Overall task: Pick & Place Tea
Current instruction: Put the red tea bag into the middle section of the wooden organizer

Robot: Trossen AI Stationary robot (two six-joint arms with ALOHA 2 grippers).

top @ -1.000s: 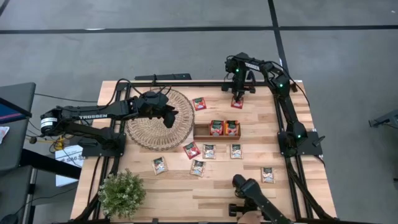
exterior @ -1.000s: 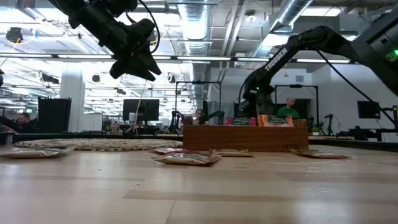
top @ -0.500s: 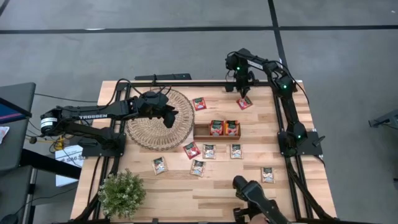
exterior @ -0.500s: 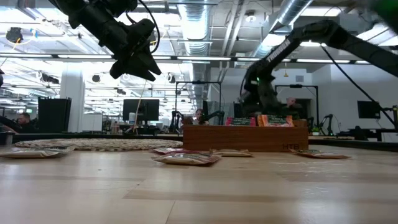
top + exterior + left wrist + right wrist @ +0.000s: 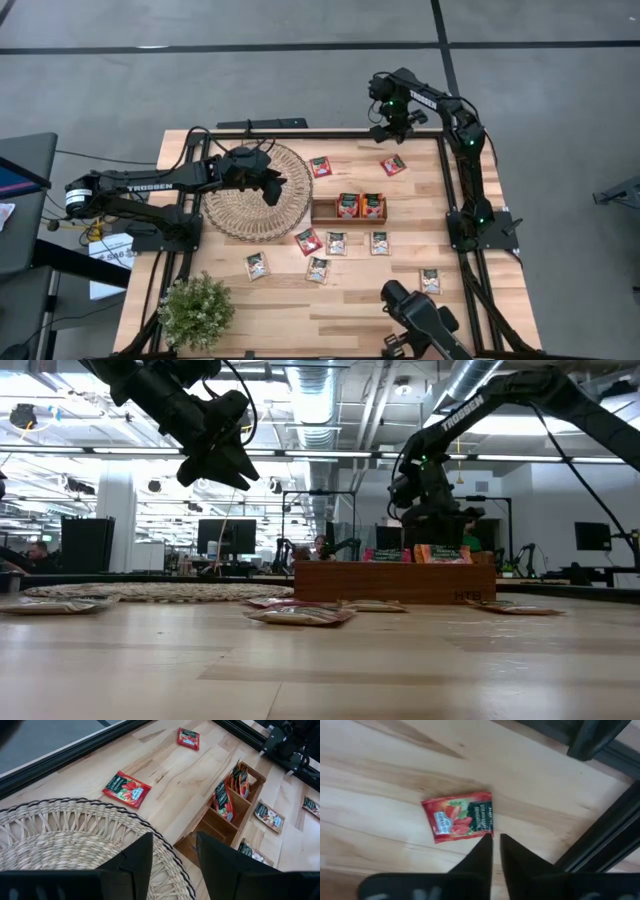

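Observation:
Tea sachets lie flat on the wooden table. One red sachet is at the far right, and another is beside the woven mat. Several more lie near the table's middle. Several stand in the wooden tray. My right gripper hangs above the far-right sachet, pointing down. Only a narrow gap shows between its fingers, and nothing is in it. My left gripper hovers open over the mat, holding nothing.
A potted plant stands at the near left corner. A dark device juts in at the near edge. Black frame rails run along the table's right and far sides. Bare wood lies between the tray and the far edge.
My right gripper has risen from the far-right red sachet, moved toward the far edge and rolled about its own axis. The sachet has slid a little toward the right edge, turned, and lies flat on the table.

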